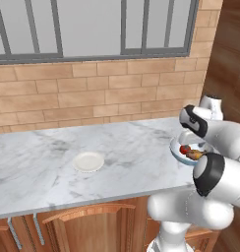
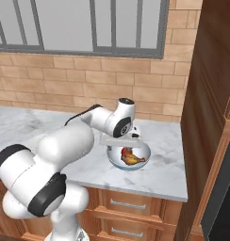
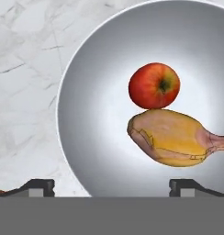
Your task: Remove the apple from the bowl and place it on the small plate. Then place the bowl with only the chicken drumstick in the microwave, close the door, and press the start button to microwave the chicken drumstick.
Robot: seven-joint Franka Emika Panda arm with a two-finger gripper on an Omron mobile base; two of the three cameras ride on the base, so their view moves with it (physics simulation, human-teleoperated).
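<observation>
Bowl [image 1: 182, 155] in left base view is partly hidden behind the arm; apple [image 1: 184, 149] and chicken drumstick [image 1: 194, 154] are small but visible there. Hand view: bowl rim cut off at right edge and bottom, drumstick's bone end clipped at right edge. Gripper [image 3: 112, 186]: just fingertip stubs visible, wide apart.

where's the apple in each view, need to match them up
Left base view: the apple sits at the right edge, in the bowl, partly behind the arm.
Right base view: near centre, in the bowl below the hand.
Hand view: upper middle, touching the chicken drumstick below it.
Shared landmark: the bowl.
</observation>
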